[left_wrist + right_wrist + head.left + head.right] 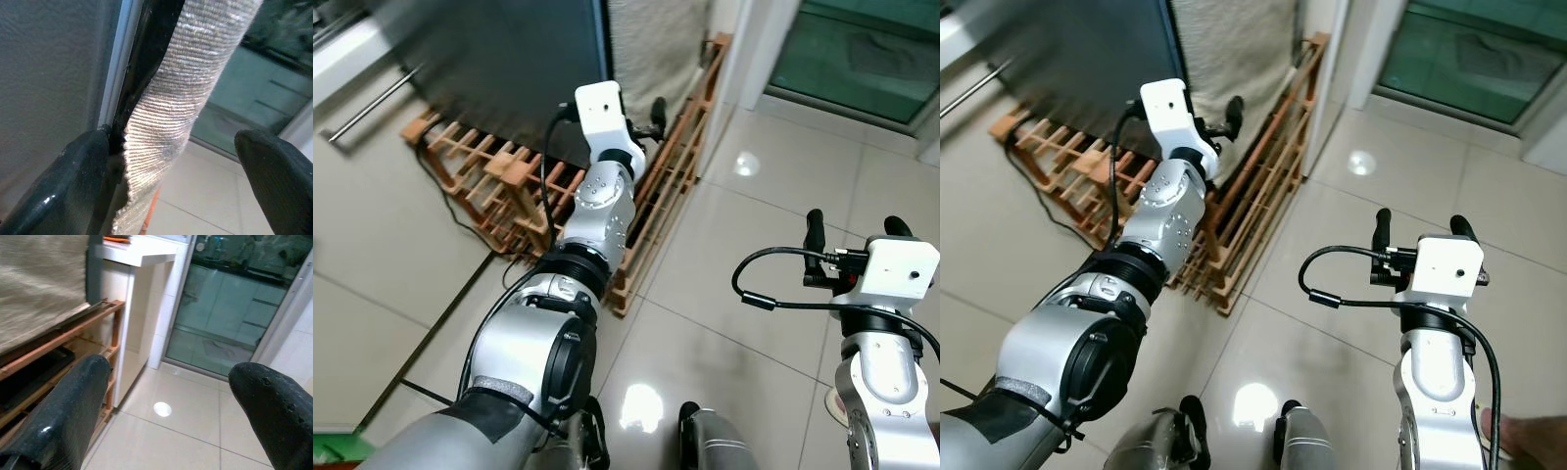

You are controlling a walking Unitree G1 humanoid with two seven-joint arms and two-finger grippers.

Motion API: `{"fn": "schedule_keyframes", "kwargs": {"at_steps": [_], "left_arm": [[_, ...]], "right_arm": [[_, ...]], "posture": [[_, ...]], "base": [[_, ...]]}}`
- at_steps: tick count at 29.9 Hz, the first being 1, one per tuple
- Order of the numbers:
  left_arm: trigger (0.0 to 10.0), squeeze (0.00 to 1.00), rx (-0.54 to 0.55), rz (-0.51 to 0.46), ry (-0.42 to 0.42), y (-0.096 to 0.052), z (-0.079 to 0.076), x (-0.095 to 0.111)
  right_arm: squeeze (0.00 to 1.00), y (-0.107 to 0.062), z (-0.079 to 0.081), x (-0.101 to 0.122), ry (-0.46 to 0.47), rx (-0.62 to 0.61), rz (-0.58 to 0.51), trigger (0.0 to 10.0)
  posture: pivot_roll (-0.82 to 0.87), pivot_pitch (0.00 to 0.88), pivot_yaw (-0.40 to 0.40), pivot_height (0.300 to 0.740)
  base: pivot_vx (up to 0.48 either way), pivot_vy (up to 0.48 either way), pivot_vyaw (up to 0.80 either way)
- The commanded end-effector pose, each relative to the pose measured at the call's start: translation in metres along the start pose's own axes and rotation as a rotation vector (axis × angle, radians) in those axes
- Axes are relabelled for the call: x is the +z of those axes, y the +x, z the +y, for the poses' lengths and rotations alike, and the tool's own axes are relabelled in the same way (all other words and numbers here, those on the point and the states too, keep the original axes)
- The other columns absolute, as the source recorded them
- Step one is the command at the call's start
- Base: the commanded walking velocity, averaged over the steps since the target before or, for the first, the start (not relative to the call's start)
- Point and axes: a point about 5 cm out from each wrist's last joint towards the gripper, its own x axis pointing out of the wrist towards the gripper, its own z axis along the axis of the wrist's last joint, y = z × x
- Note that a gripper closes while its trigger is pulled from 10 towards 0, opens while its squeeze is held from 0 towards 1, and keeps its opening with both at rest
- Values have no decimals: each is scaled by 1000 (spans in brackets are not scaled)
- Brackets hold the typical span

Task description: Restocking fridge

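The fridge's dark door (509, 69) stands ahead on my left, with a grey ribbed towel (656, 49) hanging beside its right edge. My left gripper (651, 117) reaches up to that edge and is open. In the left wrist view the towel (176, 98) hangs between the two fingers of the left gripper (168, 139), and one finger (73, 181) lies close to the door's black edge seal (146, 58). My right gripper (857, 223) is held low on the right over the tiled floor, open with nothing in it.
A wooden slatted rack (509, 176) stands on the floor below the fridge door and towel. A silver bar handle (372, 103) is at far left. A glass sliding door (862, 49) is at the back right, and a white counter (137, 257) stands next to it. Pale tiles (754, 274) lie between.
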Motion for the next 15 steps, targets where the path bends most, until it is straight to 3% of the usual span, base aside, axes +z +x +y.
{"fn": "schedule_keyframes", "kwargs": {"at_steps": [1,3,4,5,6,15], "left_arm": [[10000,0,-218,-40,-31,2,-42,3],[10000,0,-250,-53,-60,2,-45,5],[10000,0,-318,-61,-133,1,-50,7],[10000,0,-318,-61,-133,1,-50,7],[10000,0,-433,-86,-217,-1,-60,11],[10000,0,-645,-99,-299,-11,-90,10]], "right_arm": [[263,-2,-2,4,-6,-15,-12,10000],[263,-2,-2,4,-6,-16,-12,10000],[267,-1,-2,4,-5,-16,-12,10000],[267,-1,-2,4,-5,-16,-12,10000],[267,-1,-2,3,-5,-17,-11,10000],[267,2,0,2,3,-11,-12,10000]], "posture": [[-316,264,58,732],[-314,263,58,732],[-314,263,58,732],[-314,263,58,732],[-310,262,55,732],[-302,255,55,732]], "base": [[0,0,0],[0,0,0],[0,0,0],[0,0,0],[0,0,0],[0,0,0]]}}
